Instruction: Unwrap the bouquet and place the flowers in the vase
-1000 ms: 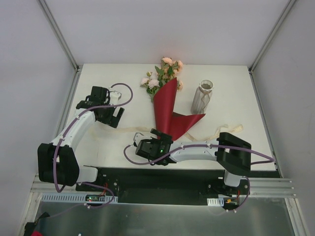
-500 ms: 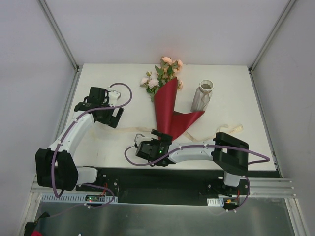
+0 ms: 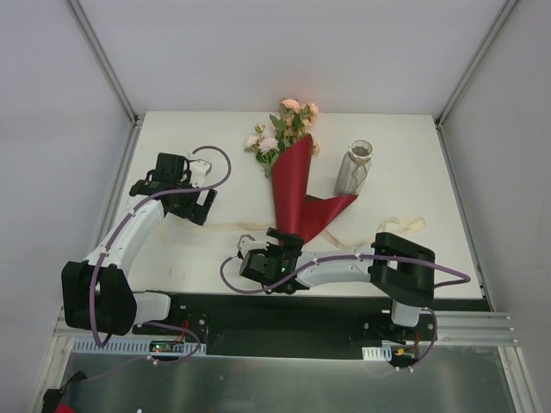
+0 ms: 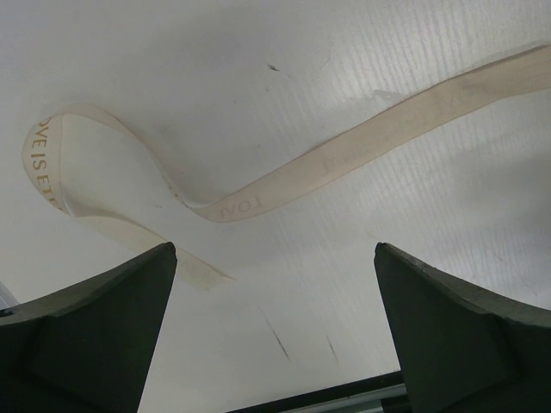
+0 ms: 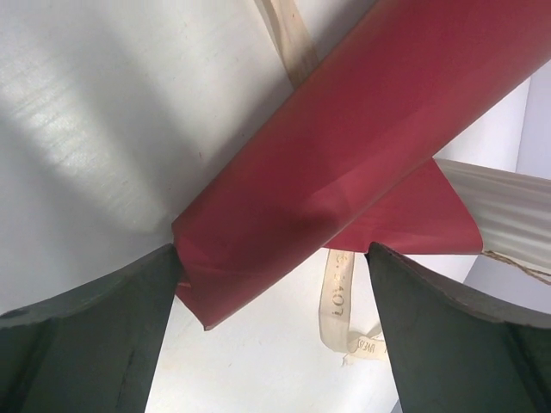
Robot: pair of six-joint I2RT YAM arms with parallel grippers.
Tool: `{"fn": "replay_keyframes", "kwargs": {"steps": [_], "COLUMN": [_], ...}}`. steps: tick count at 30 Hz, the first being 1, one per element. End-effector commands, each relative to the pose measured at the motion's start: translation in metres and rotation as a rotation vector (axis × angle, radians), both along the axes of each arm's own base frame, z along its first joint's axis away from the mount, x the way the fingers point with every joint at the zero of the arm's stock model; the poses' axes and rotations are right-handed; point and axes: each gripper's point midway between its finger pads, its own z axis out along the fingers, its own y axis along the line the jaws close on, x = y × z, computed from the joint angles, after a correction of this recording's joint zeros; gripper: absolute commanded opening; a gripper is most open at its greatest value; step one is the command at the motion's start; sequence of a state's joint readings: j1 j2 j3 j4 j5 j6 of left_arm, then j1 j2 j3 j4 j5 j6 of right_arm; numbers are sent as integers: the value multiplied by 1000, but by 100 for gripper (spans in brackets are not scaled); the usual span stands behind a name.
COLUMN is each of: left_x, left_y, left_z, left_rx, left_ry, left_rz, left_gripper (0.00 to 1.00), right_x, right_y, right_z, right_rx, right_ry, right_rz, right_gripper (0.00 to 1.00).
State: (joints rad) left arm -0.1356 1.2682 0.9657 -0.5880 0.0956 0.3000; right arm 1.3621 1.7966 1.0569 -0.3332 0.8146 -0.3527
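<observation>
Right gripper [image 3: 287, 241] has edged nearer the bouquet [image 3: 293, 185]; its stems are hidden.

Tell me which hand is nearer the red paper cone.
Right. The right hand is open around the narrow near end of the red paper cone; the left hand hangs well off to its left, over the ribbon.

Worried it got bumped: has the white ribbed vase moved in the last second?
No. The white ribbed vase stands in the same spot, measured against the far edge of the table.

Left gripper [image 3: 203, 206] jaws spread wide, right gripper [image 3: 281, 238] jaws likewise parted
</observation>
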Motion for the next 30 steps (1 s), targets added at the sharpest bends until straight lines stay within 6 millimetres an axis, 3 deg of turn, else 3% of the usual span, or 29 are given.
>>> {"fn": "replay_keyframes", "kwargs": {"steps": [1, 9, 14, 18, 22, 26, 30], "left_x": [2, 2, 2, 0, 2, 4, 3], "left_y": [2, 1, 0, -1, -2, -5, -7], "left_z": [6, 8, 10, 9, 12, 16, 17], "left_rx": [-1, -7, -15, -18, -27, -43, -52], "left_ry": [-21, -25, -30, -30, -36, -45, -47], "left_rz": [9, 13, 16, 12, 9, 12, 6], "left_gripper": [99, 99, 99, 99, 99, 99, 99], "right_x": [13, 23, 23, 20, 3, -12, -21], "right_y": [9, 28, 20, 1, -13, -27, -20], "right_z": [25, 106, 146, 159, 166, 152, 135], "right_rx": [95, 326, 424, 483, 554, 537, 530], "right_ry": [-105, -265, -357, -401, -384, -345, -279], "right_rz": [-17, -19, -59, -121, -155, -177, -159], "right_gripper": [89, 85, 85, 86, 91, 95, 98]}}
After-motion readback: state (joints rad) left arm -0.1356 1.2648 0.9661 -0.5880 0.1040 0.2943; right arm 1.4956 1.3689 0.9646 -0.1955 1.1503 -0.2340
